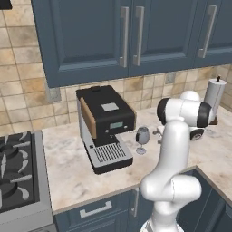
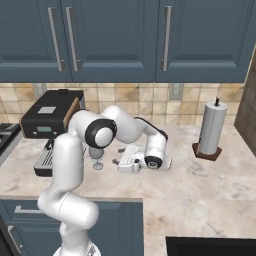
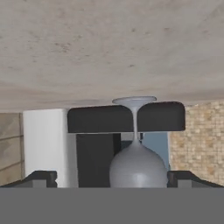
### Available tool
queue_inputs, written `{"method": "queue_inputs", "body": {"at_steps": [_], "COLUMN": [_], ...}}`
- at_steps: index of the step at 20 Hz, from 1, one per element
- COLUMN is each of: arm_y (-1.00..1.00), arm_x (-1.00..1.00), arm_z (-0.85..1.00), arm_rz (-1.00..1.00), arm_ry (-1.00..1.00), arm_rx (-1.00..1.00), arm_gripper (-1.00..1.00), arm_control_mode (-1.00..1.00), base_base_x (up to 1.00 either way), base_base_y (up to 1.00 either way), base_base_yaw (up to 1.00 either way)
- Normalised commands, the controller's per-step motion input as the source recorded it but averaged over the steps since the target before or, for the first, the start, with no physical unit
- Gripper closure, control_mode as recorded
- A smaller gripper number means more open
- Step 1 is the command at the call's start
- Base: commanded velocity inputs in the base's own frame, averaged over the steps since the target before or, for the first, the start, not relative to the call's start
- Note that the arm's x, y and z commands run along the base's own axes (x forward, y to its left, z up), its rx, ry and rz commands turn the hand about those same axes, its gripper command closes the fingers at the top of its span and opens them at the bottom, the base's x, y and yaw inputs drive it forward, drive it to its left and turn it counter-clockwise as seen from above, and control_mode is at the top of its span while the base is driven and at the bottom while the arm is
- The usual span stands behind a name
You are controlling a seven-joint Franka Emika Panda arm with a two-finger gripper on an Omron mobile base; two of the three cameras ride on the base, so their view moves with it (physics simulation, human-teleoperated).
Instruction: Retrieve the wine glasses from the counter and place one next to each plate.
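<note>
One wine glass (image 1: 142,138) stands upright on the counter (image 1: 72,167), just right of the coffee machine. My gripper (image 2: 118,155) lies low and level over the worktop, pointing at the glass (image 2: 96,155) from its right, a short gap away. It is open, with nothing between the fingers. The hand view is rolled upside down, so the counter (image 3: 109,43) runs across its top. There the glass (image 3: 136,166) hangs foot-up between the spread tips of my gripper (image 3: 113,177), nearer the right tip. The plates are out of view.
A black coffee machine (image 1: 104,122) with a metal drip tray stands close to the left of the glass. A paper towel roll (image 2: 211,129) stands upright on the right. A stove (image 1: 16,167) borders the counter's left end. Navy wall cabinets (image 1: 127,31) hang above.
</note>
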Motion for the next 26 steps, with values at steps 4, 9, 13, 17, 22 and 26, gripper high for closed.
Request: {"method": "queue_inputs", "body": {"at_steps": [4, 9, 13, 17, 22, 26], "arm_y": [0.31, 0.17, 0.05, 0.01, 0.00, 0.03], "arm_x": [0.00, 0.00, -0.06, -0.13, -0.29, -0.28], "arm_z": [0.00, 0.00, 0.00, 0.00, 0.00, 0.00], "arm_rz": [0.00, 0.00, 0.00, 0.00, 0.00, 0.00], "arm_ry": [-0.02, 0.01, 0.07, 0.10, 0.07, 0.00], "arm_rx": [-0.03, 0.00, 0.00, 0.00, 0.00, 0.00], "arm_gripper": [-1.00, -1.00, -1.00, -1.00, -1.00, -1.00], "arm_control_mode": [-1.00, -1.00, -1.00, -1.00, -1.00, -1.00], "base_base_x": [0.00, 0.00, 0.00, 0.00, 0.00, 0.00], "base_base_y": [0.00, 0.00, 0.00, 0.00, 0.00, 0.00], "base_base_yaw": [0.00, 0.00, 0.00, 0.00, 0.00, 0.00]}}
